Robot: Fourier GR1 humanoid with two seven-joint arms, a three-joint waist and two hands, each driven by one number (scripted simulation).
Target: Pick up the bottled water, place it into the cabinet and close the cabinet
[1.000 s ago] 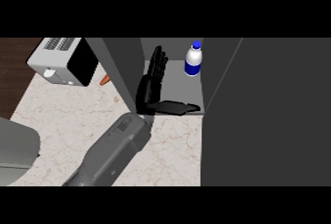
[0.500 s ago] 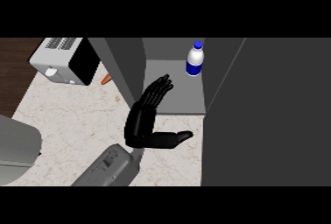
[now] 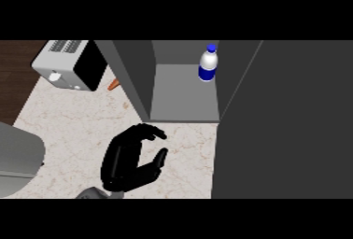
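White plastic water bottle (image 3: 208, 64), blue cap and blue label, stands upright inside the open dark grey cabinet (image 3: 185, 93), on its lighter grey floor, toward the back and close to the right inner wall. Broad dark grey panel (image 3: 289, 121) fills the view's right side, beside the opening. Left robot hand (image 3: 131, 161) is over the pale marbled surface (image 3: 69, 121), outside the cabinet, just before its front left corner; well apart from the bottle, which sits up and to the right of it. Fingers (image 3: 138, 142) curl over to the right, tips near the thumb in a half-open C shape; nothing held. Short piece of grey forearm shows at the lower edge. White and black toaster (image 3: 72, 65) on the surface left of the cabinet; small orange item (image 3: 114, 84) between them, partly hidden.
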